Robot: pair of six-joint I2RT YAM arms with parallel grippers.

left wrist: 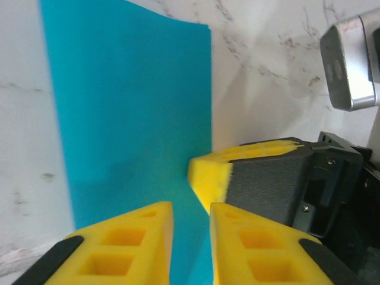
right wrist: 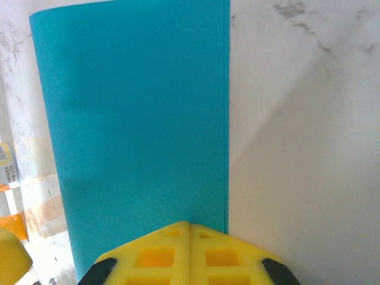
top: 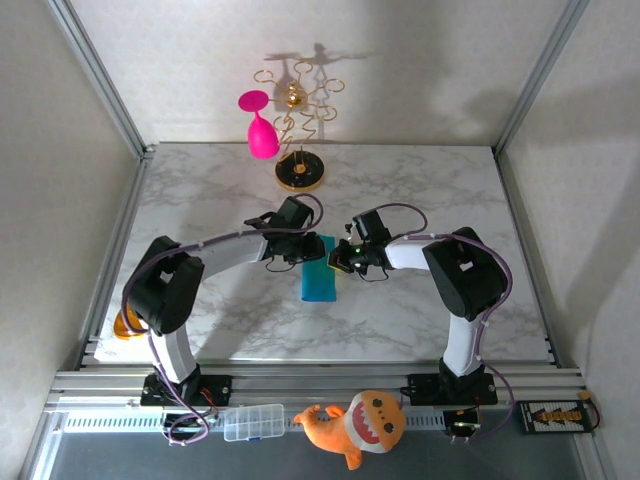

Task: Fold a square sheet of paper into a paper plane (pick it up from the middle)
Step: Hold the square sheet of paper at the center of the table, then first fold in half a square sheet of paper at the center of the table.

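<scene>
The folded sheet of paper (right wrist: 136, 119) is laid flat on the table (right wrist: 297, 148). It is seen stretching ahead of the right end effector (right wrist: 190, 224), which is pressed together at its near edge. The left end effector (left wrist: 191, 208) is held slightly spread over it.

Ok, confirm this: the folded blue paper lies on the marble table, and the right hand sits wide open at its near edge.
One thing is wrong: the right hand is shut, not wide open. The right wrist view shows its yellow fingers pressed together with no gap. The rest stands: the folded blue paper lies on the marble table, and the hand sits at its near edge.
</scene>
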